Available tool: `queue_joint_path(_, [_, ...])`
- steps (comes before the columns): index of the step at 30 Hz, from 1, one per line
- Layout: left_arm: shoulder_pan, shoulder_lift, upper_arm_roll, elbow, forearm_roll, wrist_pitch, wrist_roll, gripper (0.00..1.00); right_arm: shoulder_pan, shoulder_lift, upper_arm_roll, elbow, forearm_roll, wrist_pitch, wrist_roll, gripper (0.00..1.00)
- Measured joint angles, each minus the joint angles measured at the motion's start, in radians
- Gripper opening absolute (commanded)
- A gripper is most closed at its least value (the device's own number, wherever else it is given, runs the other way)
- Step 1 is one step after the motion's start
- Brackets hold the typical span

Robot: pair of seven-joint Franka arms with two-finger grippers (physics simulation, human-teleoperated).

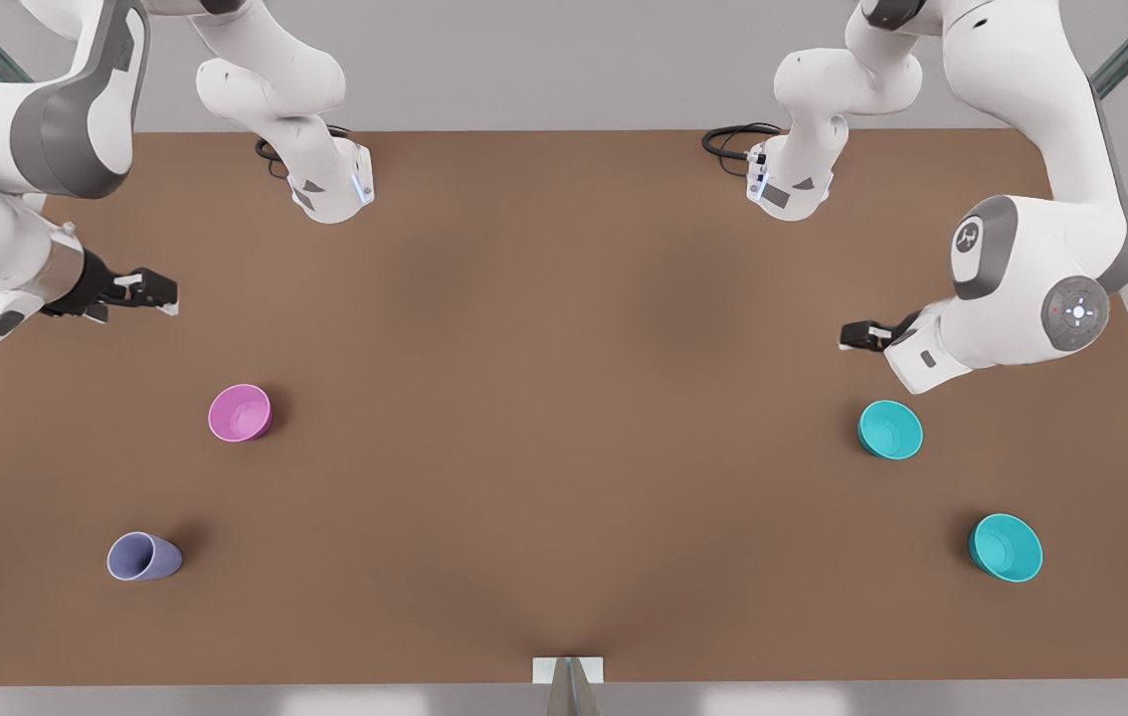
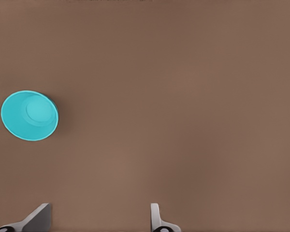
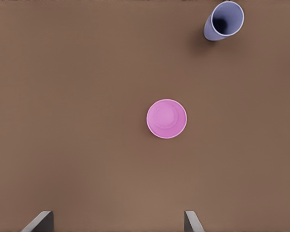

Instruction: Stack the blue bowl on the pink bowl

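The blue bowl (image 1: 890, 430) (image 2: 29, 116) stands upright on the table at the front view's right. My left gripper (image 1: 852, 335) (image 2: 99, 224) hovers just behind it, open and empty, apart from the bowl. Across the table at the front view's left stands the pink bowl (image 1: 240, 413) (image 3: 166, 118), upright with its lighter inside showing. My right gripper (image 1: 161, 291) (image 3: 117, 223) hangs behind that bowl, also open with nothing between its fingers.
A second teal bowl (image 1: 1005, 547) sits nearer the front edge on the front view's right. A lavender-blue cup (image 1: 143, 557) (image 3: 224, 20) stands front left, beyond the pink bowl from my right gripper. The brown table (image 1: 564, 398) spreads wide between the two sides.
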Motion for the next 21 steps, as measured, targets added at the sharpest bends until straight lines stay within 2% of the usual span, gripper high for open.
queue_joint_path(4, [0.007,-0.001,0.001,-0.001,0.049,0.012,0.004,1.00,-0.002,0.033,-0.006,0.001,0.001,0.004,-0.002,1.00])
queue_joint_path(8, [0.010,-0.007,0.001,-0.001,0.066,0.019,0.008,1.00,-0.059,0.226,-0.013,-0.001,-0.009,0.024,-0.002,1.00])
queue_joint_path(13, [0.005,-0.040,0.000,-0.004,0.073,0.016,0.011,1.00,-0.123,0.387,-0.014,-0.011,0.005,0.137,-0.001,1.00])
queue_joint_path(21, [0.002,-0.066,-0.001,-0.004,0.074,-0.008,0.014,1.00,-0.227,0.439,-0.013,-0.168,0.132,0.353,-0.008,1.00])
